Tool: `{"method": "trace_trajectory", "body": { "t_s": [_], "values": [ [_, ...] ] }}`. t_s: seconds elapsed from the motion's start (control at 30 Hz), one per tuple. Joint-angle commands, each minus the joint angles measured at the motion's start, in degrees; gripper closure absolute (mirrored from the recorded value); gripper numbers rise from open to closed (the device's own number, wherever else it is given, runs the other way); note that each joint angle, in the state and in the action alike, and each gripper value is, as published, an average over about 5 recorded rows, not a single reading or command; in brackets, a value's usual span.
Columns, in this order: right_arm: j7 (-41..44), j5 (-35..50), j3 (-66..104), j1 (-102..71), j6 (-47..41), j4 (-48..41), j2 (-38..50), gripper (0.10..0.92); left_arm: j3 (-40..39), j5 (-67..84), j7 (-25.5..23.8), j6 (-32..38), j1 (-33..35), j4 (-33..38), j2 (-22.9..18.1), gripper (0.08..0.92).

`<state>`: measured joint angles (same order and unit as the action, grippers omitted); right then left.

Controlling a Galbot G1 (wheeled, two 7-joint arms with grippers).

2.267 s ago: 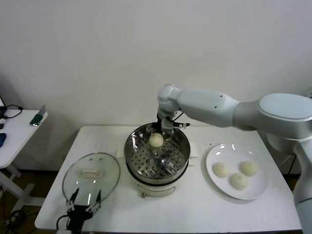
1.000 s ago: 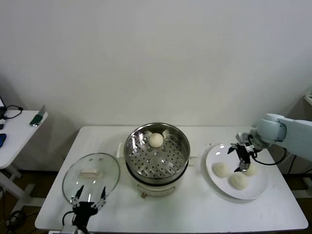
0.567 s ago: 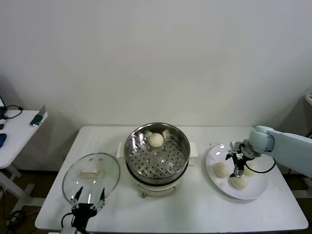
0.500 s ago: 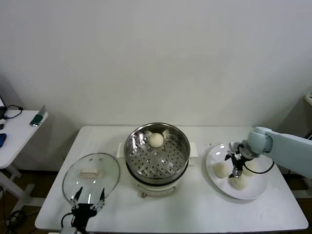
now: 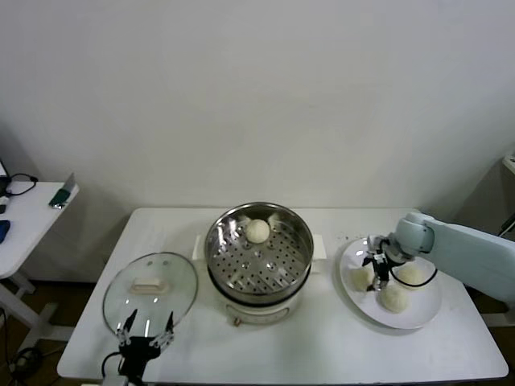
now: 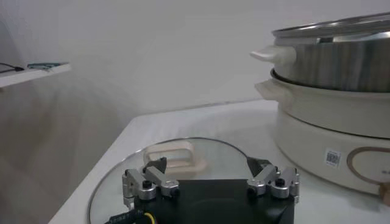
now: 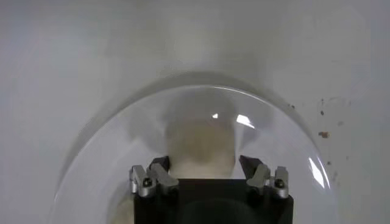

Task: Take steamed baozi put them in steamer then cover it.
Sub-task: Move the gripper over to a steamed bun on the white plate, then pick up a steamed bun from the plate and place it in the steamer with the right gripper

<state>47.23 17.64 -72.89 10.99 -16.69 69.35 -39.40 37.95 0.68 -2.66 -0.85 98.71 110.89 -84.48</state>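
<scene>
Three steamed baozi lie on the white plate [image 5: 418,312] at the table's right end, and a fourth bun [image 5: 257,231] sits at the back of the steamer [image 5: 259,256]. The right gripper [image 5: 373,272] has shifted along the plate since a second ago, from the bun nearest the far right edge to the leftmost bun [image 5: 360,277]. In the right wrist view its fingers [image 7: 159,173] now stand on either side of that bun [image 7: 200,139], narrower than they were a moment before, though firm contact cannot be told. The other two buns [image 5: 411,274] and [image 5: 393,298] lie as before. The glass cover [image 5: 150,283] rests flat on the table left of the steamer, unmoved. The left gripper [image 5: 145,336] still hovers at the cover's near edge, its fingers [image 6: 152,175] spread wide.
</scene>
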Motion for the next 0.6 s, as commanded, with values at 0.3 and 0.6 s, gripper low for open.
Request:
{"method": "trace_trajectory", "body": {
  "t_s": [0.3,0.6],
  "values": [
    [2.9,2.4,-3.6,7.5,1.4,1.7,0.8,0.346,-0.2,-0.2,0.0,0.0,0.1,0.2,0.0,0.177],
    [7.5,17.6,-22.8,39.5,2.7,7.3,-1.6,0.347,-0.5,-0.3,0.0,-0.1,-0.3,0.2,0.4,0.177]
  ]
}}
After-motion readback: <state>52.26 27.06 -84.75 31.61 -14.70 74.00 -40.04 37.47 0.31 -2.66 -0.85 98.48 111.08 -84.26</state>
